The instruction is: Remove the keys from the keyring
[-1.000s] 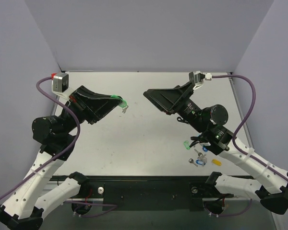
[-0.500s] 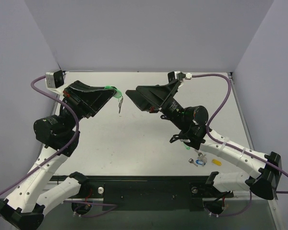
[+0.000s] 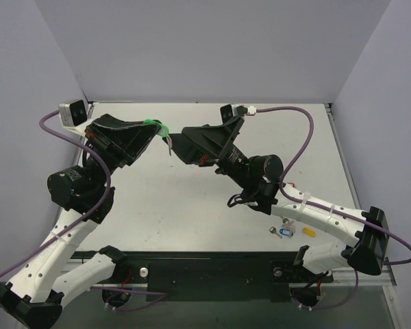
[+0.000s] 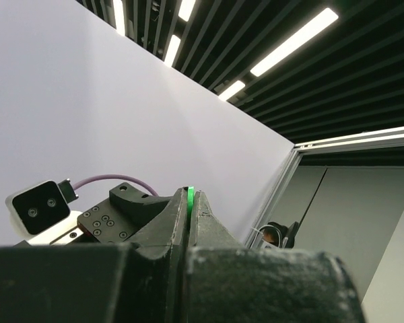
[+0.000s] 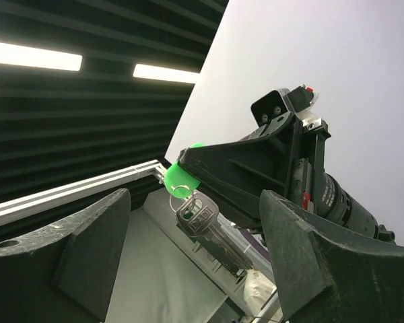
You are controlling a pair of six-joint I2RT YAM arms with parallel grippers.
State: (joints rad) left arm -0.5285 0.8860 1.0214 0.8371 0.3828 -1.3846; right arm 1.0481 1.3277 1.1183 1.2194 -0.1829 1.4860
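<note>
My left gripper [image 3: 157, 129] is raised above the back left of the table and shut on the green key tag [image 3: 163, 132]. In the left wrist view only a green sliver [image 4: 189, 197] shows between the closed fingers [image 4: 163, 229]. The right wrist view shows the green tag [image 5: 178, 178] with the thin keyring [image 5: 182, 195] through it. The bare silver key [image 5: 212, 225] hangs from the ring. My right gripper [image 5: 195, 202] is open, its jaws on either side of the hanging key and not touching it. In the top view its tip [image 3: 179, 145] is right beside the silver key [image 3: 169, 147].
A blue-headed key [image 3: 285, 232], a small yellow piece [image 3: 308, 233] and a small silver piece [image 3: 272, 229] lie on the table near the front right, by the right arm's base. White walls close in the table on three sides.
My right arm has swung left across the table, bringing its open jaws up around the hanging key. My left gripper has shifted slightly left and still holds the green tag.
</note>
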